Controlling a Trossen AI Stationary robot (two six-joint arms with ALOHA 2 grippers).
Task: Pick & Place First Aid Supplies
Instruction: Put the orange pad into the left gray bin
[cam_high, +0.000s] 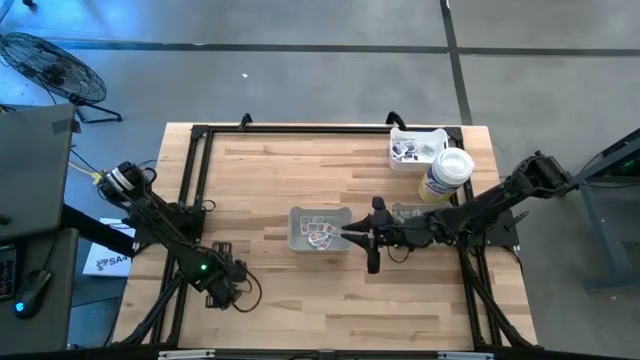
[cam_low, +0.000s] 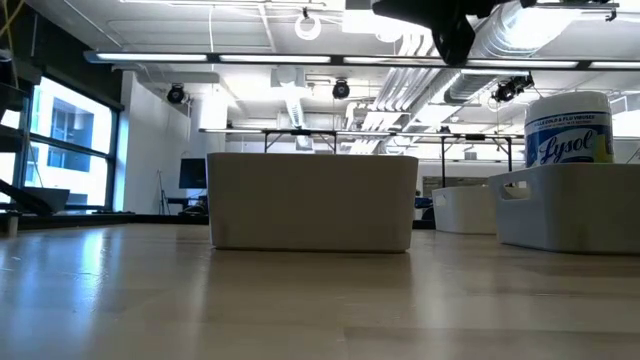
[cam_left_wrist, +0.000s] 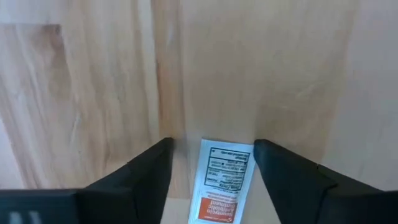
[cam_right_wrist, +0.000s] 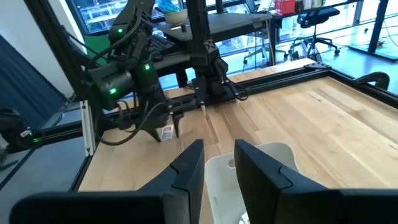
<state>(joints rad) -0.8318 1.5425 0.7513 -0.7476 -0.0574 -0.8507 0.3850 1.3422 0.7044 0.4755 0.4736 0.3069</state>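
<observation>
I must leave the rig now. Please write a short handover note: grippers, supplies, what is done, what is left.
Left gripper: open, low over the table's near-left part, fingers on both sides of one packet, not gripped.
Right gripper: empty, fingers apart, above the middle tray's right edge.
Done: several packets lie in the middle tray.
Left: grasp the loose packet. More packets sit in the far tray, beside the bottle.

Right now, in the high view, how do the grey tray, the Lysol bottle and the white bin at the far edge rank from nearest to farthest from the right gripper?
1. Grey tray: directly beside the right gripper, table centre.
2. Lysol bottle: farther back, on the right.
3. White bin: at the far edge.
</observation>
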